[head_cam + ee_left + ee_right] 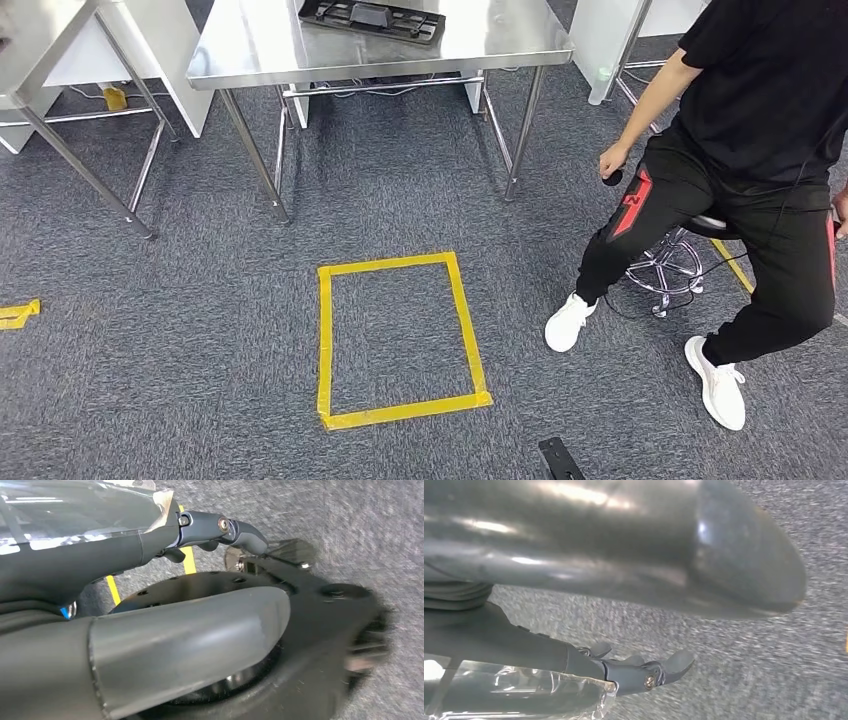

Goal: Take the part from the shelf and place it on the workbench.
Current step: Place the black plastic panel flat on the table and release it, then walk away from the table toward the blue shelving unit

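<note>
While the left hand (220, 530) hangs open and empty over the carpet and the right hand (644, 672) hangs with loosely spread fingers holding nothing, a dark part lies on the desk (500, 40) ahead.

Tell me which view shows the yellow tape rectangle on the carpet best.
The head view: the whole yellow tape rectangle lies unobstructed on the grey carpet. The left wrist view shows short yellow strips behind the left hand; the right wrist view, a sliver at its edge.
</note>
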You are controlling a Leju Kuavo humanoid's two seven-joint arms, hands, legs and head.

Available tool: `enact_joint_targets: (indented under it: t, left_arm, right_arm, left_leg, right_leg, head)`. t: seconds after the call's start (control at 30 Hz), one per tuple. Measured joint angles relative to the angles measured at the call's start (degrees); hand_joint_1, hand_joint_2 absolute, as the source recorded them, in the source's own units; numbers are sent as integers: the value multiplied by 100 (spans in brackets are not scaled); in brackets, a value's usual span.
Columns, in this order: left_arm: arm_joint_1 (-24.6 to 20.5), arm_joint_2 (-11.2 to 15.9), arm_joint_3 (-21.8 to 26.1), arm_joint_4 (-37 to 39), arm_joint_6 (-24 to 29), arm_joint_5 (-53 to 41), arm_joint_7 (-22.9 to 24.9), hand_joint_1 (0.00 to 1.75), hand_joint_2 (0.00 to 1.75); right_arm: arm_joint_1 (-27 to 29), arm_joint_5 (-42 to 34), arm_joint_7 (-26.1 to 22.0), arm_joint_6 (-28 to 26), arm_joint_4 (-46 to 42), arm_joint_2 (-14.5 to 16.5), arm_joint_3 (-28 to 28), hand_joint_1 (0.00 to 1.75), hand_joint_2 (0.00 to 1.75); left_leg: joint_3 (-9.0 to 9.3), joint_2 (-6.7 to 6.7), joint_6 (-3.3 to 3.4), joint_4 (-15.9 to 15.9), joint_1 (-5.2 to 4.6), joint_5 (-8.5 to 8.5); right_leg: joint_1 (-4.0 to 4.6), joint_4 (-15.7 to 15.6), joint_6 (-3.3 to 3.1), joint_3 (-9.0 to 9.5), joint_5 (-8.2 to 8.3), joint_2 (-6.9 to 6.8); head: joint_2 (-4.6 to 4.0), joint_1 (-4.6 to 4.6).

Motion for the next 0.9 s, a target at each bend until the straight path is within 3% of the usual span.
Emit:
enact_joint_targets:
  t: [0.07,0.1,0.17,0.23,0.33,0.4,0.43,0.5,0.53,0.6,0.67,0.73,0.77,0.83,0.87,0.9]
  left_arm:
    - [9,5,-9,1,18,3,-1,0,0]
    - [14,7,-11,2,26,8,-2,0,0]
    - [20,3,-13,2,36,25,-3,0,0]
    - [20,-1,-14,2,41,39,-3,0,0]
    - [27,-4,-15,4,46,48,-5,0,0]
    - [31,-11,-16,4,45,50,-5,0,0]
    - [31,-15,-17,4,45,52,-5,0,0]
    - [28,-23,-17,3,45,57,-4,0,0]
    - [25,-26,-17,3,45,62,-3,0,0]
    - [20,-26,-17,4,50,68,3,0,0]
    - [13,-25,-17,4,55,70,12,0,0]
    - [5,-24,-17,4,56,70,18,0,0]
    - [5,-26,-17,4,56,70,19,0,0]
    - [13,-30,-18,4,57,70,23,0,0]
    - [19,-32,-18,4,57,70,26,0,0]
    - [22,-33,-19,4,59,70,28,0,0]
  right_arm:
    - [-12,-20,2,-5,3,13,-29,0,0]
    - [-20,-21,3,-10,3,17,-37,0,0]
    - [-23,-19,4,-19,3,12,-46,0,0]
    - [-9,-15,8,-21,4,7,-48,0,0]
    - [-3,-8,10,-21,7,6,-48,0,0]
    - [11,-4,10,-24,9,1,-48,0,0]
    - [20,0,11,-26,10,0,-48,0,0]
    - [25,15,14,-29,11,-5,-48,0,0]
    - [14,23,17,-30,11,-5,-48,0,0]
    - [-4,32,27,-30,10,2,-47,0,0]
    - [12,35,39,-30,13,9,-46,0,0]
    - [29,35,47,-30,16,20,-46,0,0]
    - [26,35,49,-30,17,24,-47,0,0]
    - [18,36,51,-30,19,25,-48,0,0]
    - [21,38,51,-29,20,25,-48,0,0]
    - [27,39,52,-29,21,26,-48,0,0]
  left_leg:
    - [578,-206,49,-827,1,-6]
    - [722,-259,65,-1054,-6,-51]
    - [732,-160,94,-1180,-18,-76]
    - [688,-29,177,-1245,-2,-28]
    - [584,171,265,-1258,-17,58]
    - [529,301,264,-1249,-31,91]
    - [514,363,256,-1243,-33,102]
    - [507,480,230,-1225,-38,113]
    - [500,534,204,-1200,-55,107]
    - [482,624,146,-1156,-88,102]
    - [471,695,90,-1141,-86,107]
    - [414,554,26,-1010,-53,-20]
    - [319,417,-1,-790,-39,-190]
    - [-14,180,-29,-21,-25,-633]
    - [-182,142,-30,363,-24,-790]
    - [-279,129,-22,587,-24,-836]
  right_leg:
    - [15,45,68,-72,58,62]
    - [15,59,109,-111,89,97]
    - [22,77,197,-184,151,178]
    - [32,268,217,-348,58,172]
    - [28,1328,169,-851,-451,76]
    - [25,1826,210,-1014,-615,58]
    - [21,1742,259,-923,-566,42]
    - [1,947,374,-424,-293,-114]
    - [3,519,391,-182,-177,-219]
    - [16,83,319,28,-70,-331]
    - [22,82,194,-29,-47,-231]
    - [-6,85,97,-58,-6,-141]
    - [-23,81,46,-68,22,-94]
    - [-11,90,-24,-112,64,6]
    - [4,96,-41,-136,76,65]
    - [19,106,-50,-154,84,129]
  head:
    - [0,3]
    - [0,3]
    - [0,5]
    - [0,17]
    - [0,53]
    - [0,55]
    - [0,56]
    - [0,56]
    - [0,57]
    - [0,44]
    - [0,32]
    - [0,29]
    - [0,27]
    - [0,23]
    - [0,22]
    - [0,22]
